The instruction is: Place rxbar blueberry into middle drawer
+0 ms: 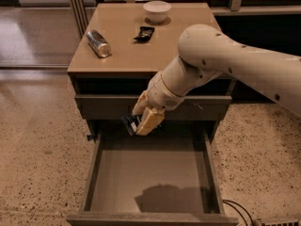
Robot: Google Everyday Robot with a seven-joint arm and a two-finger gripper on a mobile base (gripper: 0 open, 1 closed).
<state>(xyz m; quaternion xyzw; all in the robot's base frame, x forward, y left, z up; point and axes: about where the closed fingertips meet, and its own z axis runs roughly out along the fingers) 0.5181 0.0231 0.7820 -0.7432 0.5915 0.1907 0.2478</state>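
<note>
My gripper (137,125) hangs over the back edge of the open middle drawer (150,173), a wide grey-brown drawer with a bare rectangular tray. Its tan fingers (149,120) are shut on the rxbar blueberry (130,124), a dark bar with white lettering that sticks out to the left of the fingers. The bar is held in the air above the tray's rear left part, touching nothing else.
On the cabinet top (141,55) lie a silver can (99,43) on its side, a small black packet (144,32) and a white bowl (157,11). A closed drawer front (94,106) sits above the open drawer. Speckled floor lies all around; a cable (237,211) lies at bottom right.
</note>
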